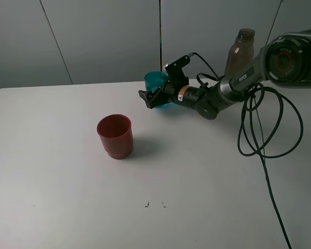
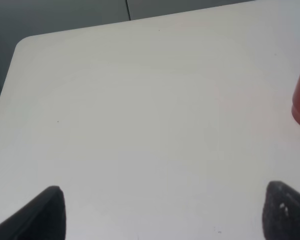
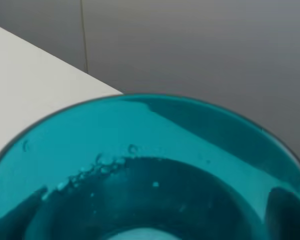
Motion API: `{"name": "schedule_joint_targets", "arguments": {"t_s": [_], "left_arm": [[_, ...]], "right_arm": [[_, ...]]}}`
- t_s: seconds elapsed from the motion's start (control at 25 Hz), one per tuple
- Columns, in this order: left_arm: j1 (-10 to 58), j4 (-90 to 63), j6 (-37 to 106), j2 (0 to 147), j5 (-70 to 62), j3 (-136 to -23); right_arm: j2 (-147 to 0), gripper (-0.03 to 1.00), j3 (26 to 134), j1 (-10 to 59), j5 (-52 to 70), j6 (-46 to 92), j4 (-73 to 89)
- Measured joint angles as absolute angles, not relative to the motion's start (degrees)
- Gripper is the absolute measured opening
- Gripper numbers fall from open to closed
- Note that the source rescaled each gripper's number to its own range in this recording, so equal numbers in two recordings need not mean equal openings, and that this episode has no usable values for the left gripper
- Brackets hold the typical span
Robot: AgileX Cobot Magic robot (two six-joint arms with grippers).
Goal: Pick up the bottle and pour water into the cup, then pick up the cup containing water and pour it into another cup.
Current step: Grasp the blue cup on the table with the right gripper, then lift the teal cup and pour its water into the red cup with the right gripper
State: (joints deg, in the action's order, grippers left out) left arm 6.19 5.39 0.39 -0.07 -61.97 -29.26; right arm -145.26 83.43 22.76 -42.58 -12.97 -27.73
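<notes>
Right claw (image 1: 149, 99) straddles the cup (image 1: 156, 79), I can't tell if it's clamped yet; an off-centre squeeze could tip it, slopping water across the bench (image 1: 52, 181).

cup (image 1: 156, 79): translucent teal-blue, pale bubbles inside
wider cup (image 1: 114, 136): translucent dark red, at 8 o'clock from the cup
bottle (image 1: 240, 52): smoky grey-brown
desk (image 1: 57, 197): plain white
right claw (image 1: 153, 97): black
cable (image 1: 259, 153): black

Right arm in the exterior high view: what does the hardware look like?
Right arm: dark grey and black tubular links, white PIPER lettering, orange-yellow label, looping black cable. Right gripper black, with a black camera bracket on the wrist.
</notes>
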Motion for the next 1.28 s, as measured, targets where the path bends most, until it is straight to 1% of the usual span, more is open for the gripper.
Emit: {"name": "schedule_joint_targets", "arguments": {"t_s": [0.04,0.08,0.12,0.16,0.76,1.16,1.28], "left_arm": [[6.2,5.4,0.4,-0.1,-62.0,-29.3],[6.2,5.4,0.4,-0.1,-62.0,-29.3],[6.2,5.4,0.4,-0.1,-62.0,-29.3],[6.2,5.4,0.4,-0.1,-62.0,-29.3],[6.2,5.4,0.4,-0.1,-62.0,-29.3],[6.2,5.4,0.4,-0.1,-62.0,-29.3],[6.2,5.4,0.4,-0.1,-62.0,-29.3]], "right_arm": [[-145.3,0.62,83.4,22.8,-42.3,-13.0,-27.7],[-145.4,0.4,83.4,22.8,-42.2,-13.0,-27.7],[-145.4,0.13,83.4,22.8,-42.2,-13.0,-27.7],[-145.4,0.04,83.4,22.9,-42.2,-13.0,-27.6],[-144.9,0.04,83.4,22.9,-41.1,-13.0,-27.5],[-139.8,0.04,83.4,22.9,-39.6,-12.4,-31.1],[-138.1,0.04,81.7,22.9,-39.7,-12.3,-32.2]]}}
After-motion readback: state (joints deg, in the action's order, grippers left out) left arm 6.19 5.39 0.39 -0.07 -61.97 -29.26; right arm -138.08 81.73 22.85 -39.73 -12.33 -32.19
